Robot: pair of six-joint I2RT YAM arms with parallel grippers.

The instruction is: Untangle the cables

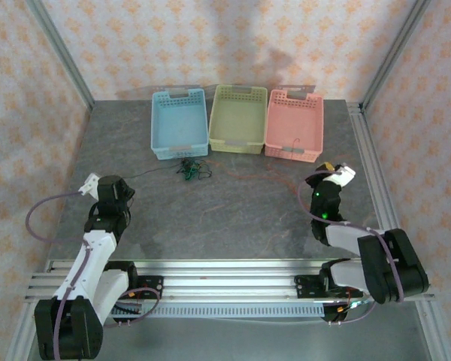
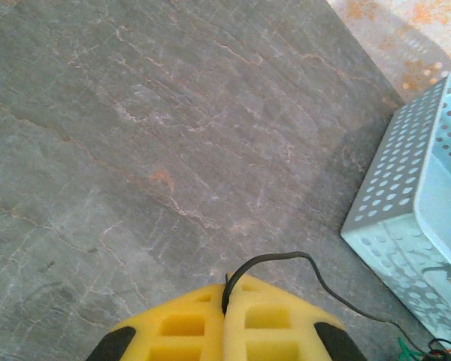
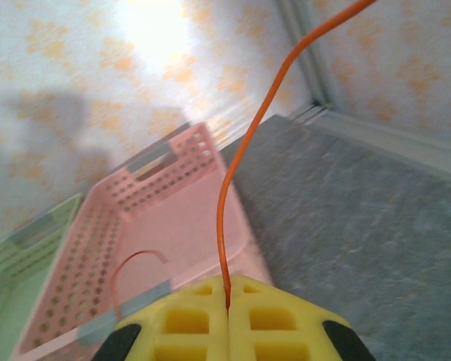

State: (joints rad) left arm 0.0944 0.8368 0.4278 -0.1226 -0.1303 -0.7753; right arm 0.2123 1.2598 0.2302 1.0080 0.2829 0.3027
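You get nothing legible here: the blue basket [image 1: 179, 124], the green basket [image 1: 238, 119], the pink basket [image 1: 294, 124] and the table [image 1: 233, 218] carry no lettering, label, number or sign you can read.
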